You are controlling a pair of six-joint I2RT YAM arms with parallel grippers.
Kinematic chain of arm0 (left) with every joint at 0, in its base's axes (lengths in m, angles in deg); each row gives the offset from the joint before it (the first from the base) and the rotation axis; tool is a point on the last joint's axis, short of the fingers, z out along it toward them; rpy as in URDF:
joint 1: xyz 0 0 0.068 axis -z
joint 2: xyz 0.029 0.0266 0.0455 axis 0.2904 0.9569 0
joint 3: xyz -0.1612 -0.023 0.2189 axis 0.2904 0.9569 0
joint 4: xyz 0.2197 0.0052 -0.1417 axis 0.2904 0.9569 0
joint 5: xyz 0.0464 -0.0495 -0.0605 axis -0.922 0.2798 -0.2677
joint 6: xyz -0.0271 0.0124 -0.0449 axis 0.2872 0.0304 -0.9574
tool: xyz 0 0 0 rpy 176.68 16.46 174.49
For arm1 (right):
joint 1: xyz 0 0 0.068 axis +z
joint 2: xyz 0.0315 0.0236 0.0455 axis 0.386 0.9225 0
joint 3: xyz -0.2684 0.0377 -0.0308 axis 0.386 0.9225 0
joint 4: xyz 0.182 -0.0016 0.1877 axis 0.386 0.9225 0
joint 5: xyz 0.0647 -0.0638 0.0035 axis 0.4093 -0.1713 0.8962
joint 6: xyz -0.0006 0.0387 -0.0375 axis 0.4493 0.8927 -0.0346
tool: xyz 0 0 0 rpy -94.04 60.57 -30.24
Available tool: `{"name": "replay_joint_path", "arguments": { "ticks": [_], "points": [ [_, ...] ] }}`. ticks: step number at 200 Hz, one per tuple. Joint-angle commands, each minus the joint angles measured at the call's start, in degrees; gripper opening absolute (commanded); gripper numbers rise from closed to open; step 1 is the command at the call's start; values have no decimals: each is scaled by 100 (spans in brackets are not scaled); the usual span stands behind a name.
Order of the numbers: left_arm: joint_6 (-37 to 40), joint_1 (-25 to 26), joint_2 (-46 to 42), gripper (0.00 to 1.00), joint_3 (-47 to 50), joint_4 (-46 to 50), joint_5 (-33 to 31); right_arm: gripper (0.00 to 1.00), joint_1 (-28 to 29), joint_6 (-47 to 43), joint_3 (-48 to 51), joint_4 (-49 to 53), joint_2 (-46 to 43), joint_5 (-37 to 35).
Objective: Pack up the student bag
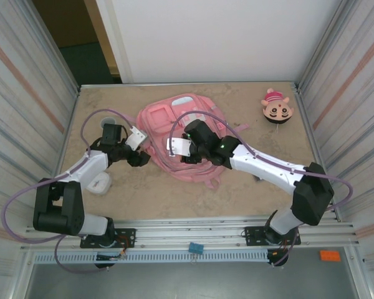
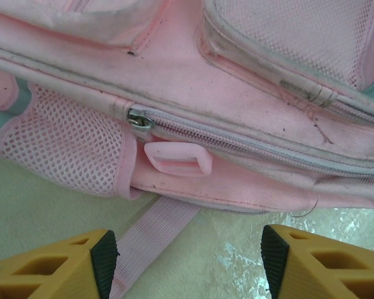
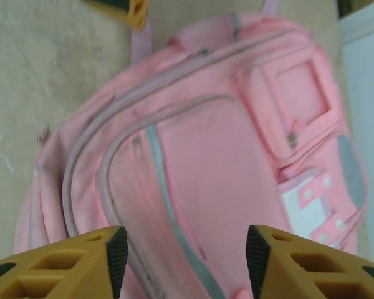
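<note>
Found left pincer [image 2: 188, 255] spread wide, empty, at 9 o'clock of the student bag [image 1: 168, 118], flat on the table [image 1: 174, 193], its zip [image 2: 237, 146] seemingly closed; found right pincer [image 3: 187, 255] likewise wide, empty, over it; judged packing hardly begun, with plush [image 1: 277, 107] lying outside at 2 o'clock

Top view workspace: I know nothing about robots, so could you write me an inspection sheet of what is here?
Surface: mottled tan table.
Job's things: student bag lying flat mid-table; its zip is shut where the left wrist view shows it.
Clutter: cartoon plush in the far right corner; white object by the left arm.
Grippers: left gripper open, at the bag's side; right gripper open above its front.
Cables: purple cable looping along each arm.
Surroundings: corrugated walls at both sides, white panel behind.
</note>
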Motion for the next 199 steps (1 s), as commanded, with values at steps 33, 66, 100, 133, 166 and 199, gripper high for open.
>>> {"name": "replay_joint_path", "arguments": {
  "ticks": [33, 66, 100, 133, 166, 199],
  "points": [
    [60, -36, -355, 70, 186, 64, 434, 63, -548, -1049, 575, -26, 310, 1075],
    [28, -36, -445, 71, 300, 35, 491, 63, -766, -1241, 583, -164, 444, 1231],
    [27, -31, -385, 71, 290, 45, 716, 62, -824, -1386, 559, -369, 684, 1256],
    [33, -30, -380, 72, 292, 46, 659, 61, -868, -1478, 447, -513, 969, 1150],
    [60, -37, -400, 72, 326, 35, 533, 46, -935, -1446, 390, -836, 1189, 1050],
    [113, -38, -418, 72, 349, 32, 479, 10, -921, -1447, 390, -928, 943, 975]
  ]
}}
